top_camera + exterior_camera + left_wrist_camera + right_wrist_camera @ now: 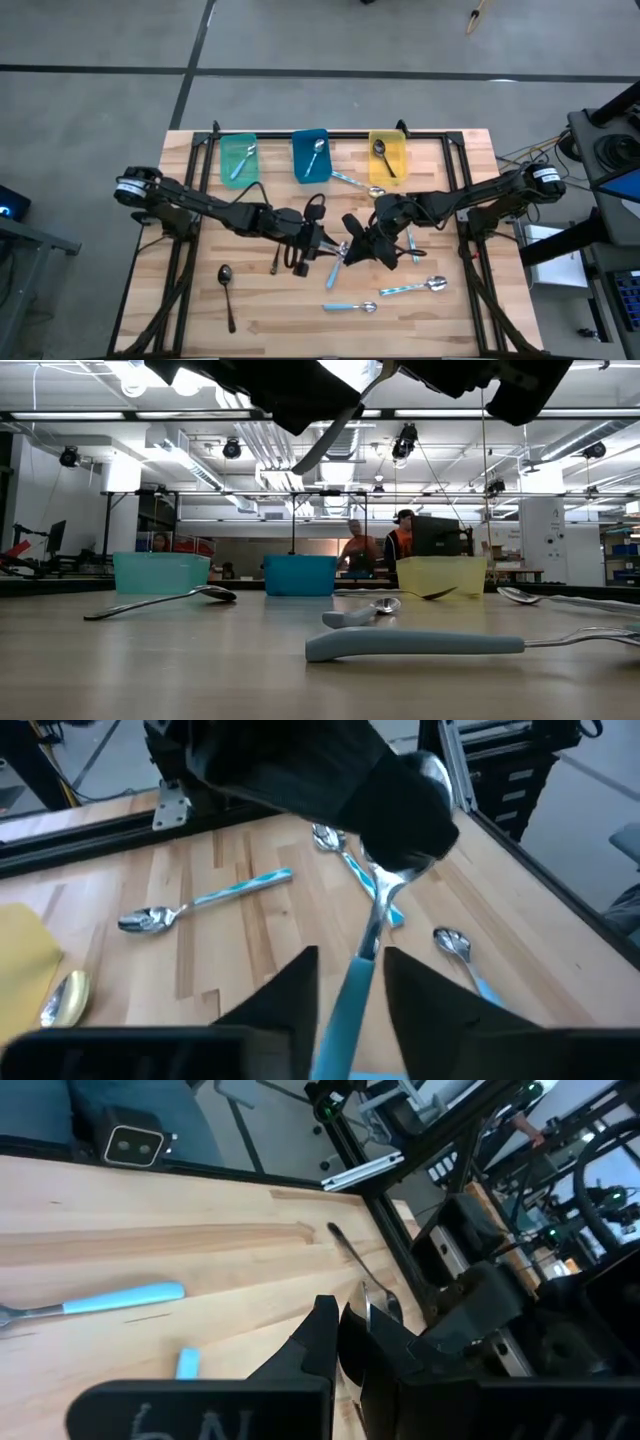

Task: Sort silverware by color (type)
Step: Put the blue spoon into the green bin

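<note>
A spoon (pixel 335 265) with a silver bowl and a light-blue handle hangs over the middle of the table, between my two grippers. My right gripper (pixel 352 250) is shut on its bowl end. My left gripper (pixel 350 955) stands open with one finger on each side of the blue handle (pixel 340 1005), close to it. From table height the spoon (pixel 330 435) shows tilted, high above the wood. At the far edge stand a teal bin (pixel 238 160), a blue bin (pixel 310 157) and a yellow bin (pixel 388 157). A spoon lies in each. My right gripper pinches the spoon's bowl (pixel 395 880) between its two shut fingers, coming from the table's right side. The spoon is lifted clear of the table, its handle slanting down toward my left gripper. My left gripper's fingers (pixel 300 985) flank the handle; whether they touch it I cannot tell.
Blue-handled spoons lie loose on the wood (pixel 350 307) (pixel 415 287) (pixel 357 183) (pixel 412 245). A dark spoon (pixel 226 290) lies near the left front. Black frame rails (pixel 460 190) run along the table's sides. People (pixel 365 550) stand in the room beyond.
</note>
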Motion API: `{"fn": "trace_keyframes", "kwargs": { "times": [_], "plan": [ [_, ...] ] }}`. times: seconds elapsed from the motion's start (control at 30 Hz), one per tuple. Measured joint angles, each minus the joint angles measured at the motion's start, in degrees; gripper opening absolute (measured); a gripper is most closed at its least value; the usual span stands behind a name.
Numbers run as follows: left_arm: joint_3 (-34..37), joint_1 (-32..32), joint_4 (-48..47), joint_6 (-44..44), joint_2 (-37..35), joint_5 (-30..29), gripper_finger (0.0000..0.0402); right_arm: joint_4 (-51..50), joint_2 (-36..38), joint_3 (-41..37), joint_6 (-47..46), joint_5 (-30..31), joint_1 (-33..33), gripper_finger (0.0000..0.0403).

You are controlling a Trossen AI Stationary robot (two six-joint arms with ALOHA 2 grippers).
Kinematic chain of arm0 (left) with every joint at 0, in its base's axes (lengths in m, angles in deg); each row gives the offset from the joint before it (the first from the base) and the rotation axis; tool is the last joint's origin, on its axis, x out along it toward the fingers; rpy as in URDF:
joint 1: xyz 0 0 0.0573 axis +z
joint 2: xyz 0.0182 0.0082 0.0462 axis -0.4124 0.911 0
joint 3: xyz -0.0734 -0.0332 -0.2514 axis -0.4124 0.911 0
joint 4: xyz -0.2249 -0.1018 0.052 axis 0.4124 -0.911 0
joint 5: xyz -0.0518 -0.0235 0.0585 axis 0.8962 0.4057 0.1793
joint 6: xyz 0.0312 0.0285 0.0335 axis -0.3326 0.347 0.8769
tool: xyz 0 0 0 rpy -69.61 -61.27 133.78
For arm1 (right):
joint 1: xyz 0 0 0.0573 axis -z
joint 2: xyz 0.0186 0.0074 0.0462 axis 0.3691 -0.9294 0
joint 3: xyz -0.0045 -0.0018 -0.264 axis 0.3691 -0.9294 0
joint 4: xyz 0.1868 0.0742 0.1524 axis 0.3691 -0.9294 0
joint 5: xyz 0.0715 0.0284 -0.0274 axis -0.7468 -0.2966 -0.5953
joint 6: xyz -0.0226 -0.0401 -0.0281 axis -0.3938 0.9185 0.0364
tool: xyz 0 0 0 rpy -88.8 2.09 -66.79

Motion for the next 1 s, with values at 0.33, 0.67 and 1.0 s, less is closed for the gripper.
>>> {"fn": "trace_keyframes", "kwargs": {
  "times": [0.33,0.67,1.0],
  "plan": [
    [0.00,0.04,-0.46,-1.71,0.00,-0.17,0.0007,0.33,0.00,-0.01,-6.85,0.29,0.15,0.0013],
    [0.04,0.08,-0.93,-1.69,-0.05,-0.72,0.0002,1.27,0.00,-0.07,-11.22,3.83,0.27,0.0013],
    [0.09,0.13,-0.61,-1.65,-0.25,-0.72,0.0002,3.40,0.00,-0.13,-19.81,4.82,0.37,0.0013]
  ]
}}
